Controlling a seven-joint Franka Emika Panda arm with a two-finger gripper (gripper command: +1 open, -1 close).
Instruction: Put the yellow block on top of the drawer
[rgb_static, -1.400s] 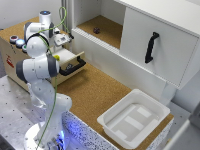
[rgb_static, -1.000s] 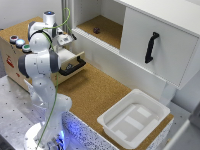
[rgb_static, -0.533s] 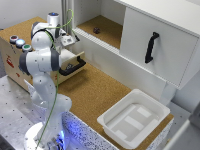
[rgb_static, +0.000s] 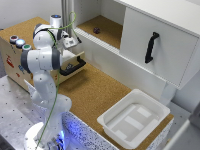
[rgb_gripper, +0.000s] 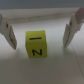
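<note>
Between the two fingers of the gripper (rgb_gripper: 42, 31), the yellow block (rgb_gripper: 36, 44) is recorded in the wrist view, resting on a pale surface. A black letter "Z" is printed on the block's nearer face, and a short black dash is marked on the adjoining face. The jaws are held wide: one finger (rgb_gripper: 7, 31) stands clear on one side of the block, and the other finger (rgb_gripper: 72, 27) stands clear on the opposite side. No contact between fingers and block is observed.

From the exterior view, the gripper (rgb_static: 67, 41) is seen positioned over the drawer (rgb_static: 75, 62), which is pulled out of the cork-topped wooden box (rgb_static: 22, 30). The drawer's curved black handle (rgb_static: 73, 66) is noted just below the gripper. The drawer's contents cannot be made out in this view, being hidden by the arm.

Away from the gripper, toward the exterior view's lower right, a white plastic tray (rgb_static: 111, 119) is noted on the cork floor. Farther off, a white cabinet door (rgb_static: 165, 65) with a black handle (rgb_static: 150, 47) is recorded. No legible writing is found on these items.
</note>
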